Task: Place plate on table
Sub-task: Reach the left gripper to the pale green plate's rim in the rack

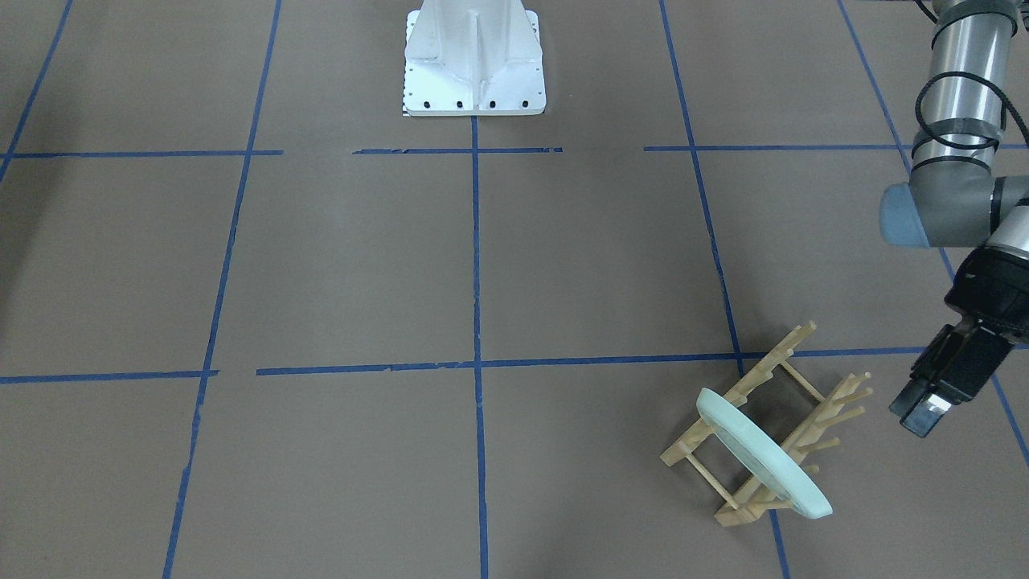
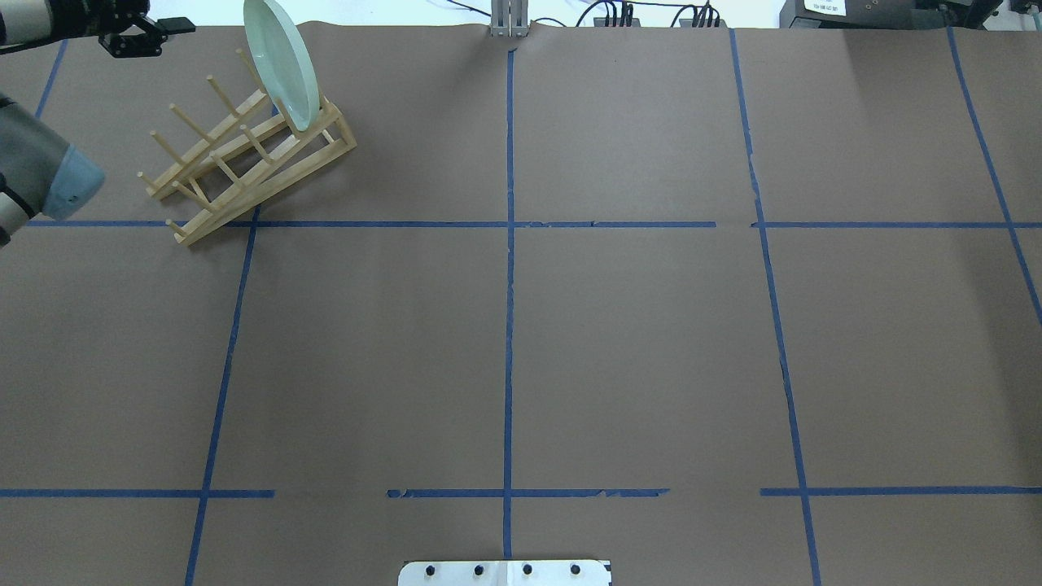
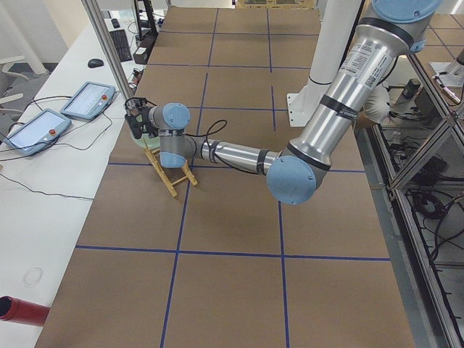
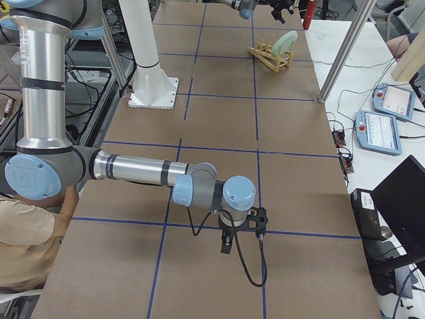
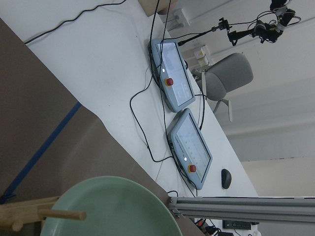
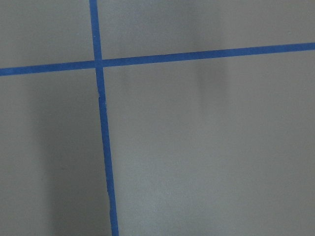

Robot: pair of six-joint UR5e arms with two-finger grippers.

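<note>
The pale green plate (image 1: 760, 454) stands on edge in the end slot of the wooden peg rack (image 1: 752, 386) on the brown table (image 1: 362, 265). In the overhead view the plate (image 2: 281, 65) is at the far left corner. My left gripper (image 1: 916, 418) hovers beside the rack's empty pegs, clear of the plate, and looks open and empty (image 2: 142, 41). Its wrist view shows the plate's upper rim (image 5: 113, 206) and a peg (image 5: 59, 215) below. My right gripper (image 4: 226, 247) hangs low over bare table, far from the plate; it is empty, but I cannot tell whether it is open or closed.
The white robot base (image 1: 474, 64) stands at the middle of the robot's edge. Beyond the table's far edge, a white bench holds two teach pendants (image 5: 189, 147) and cables. A metal post (image 4: 339, 53) rises at that edge.
</note>
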